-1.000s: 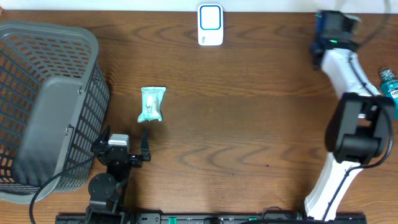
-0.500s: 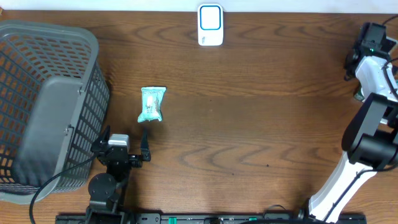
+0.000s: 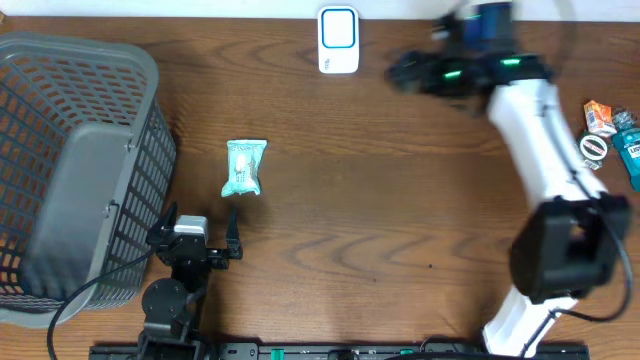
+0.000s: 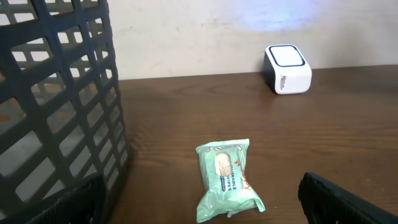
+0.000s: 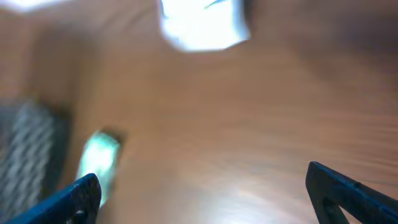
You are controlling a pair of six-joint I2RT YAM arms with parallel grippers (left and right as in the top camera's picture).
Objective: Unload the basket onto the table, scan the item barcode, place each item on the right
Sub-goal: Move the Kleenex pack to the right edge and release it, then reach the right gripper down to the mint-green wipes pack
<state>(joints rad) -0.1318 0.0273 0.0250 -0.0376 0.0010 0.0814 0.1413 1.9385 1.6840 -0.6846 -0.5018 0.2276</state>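
A pale green wipes packet lies flat on the wooden table, just beyond my left gripper. In the left wrist view the packet lies between and ahead of the open jaws of that gripper, untouched. A white scanner with a blue face stands at the table's back edge; the left wrist view shows this scanner by the wall. My right gripper is blurred, to the right of the scanner. Its wrist view is smeared: right gripper open and empty, packet low left, scanner at top.
A large grey mesh basket fills the left side of the table, close beside my left arm; its wall fills the left of the left wrist view. An orange packet and a teal bottle lie at the right edge.
My right arm has swung from the far right edge leftward along the back of the table toward the scanner, uncovering the things at the right edge. Left arm and packet are unmoved.
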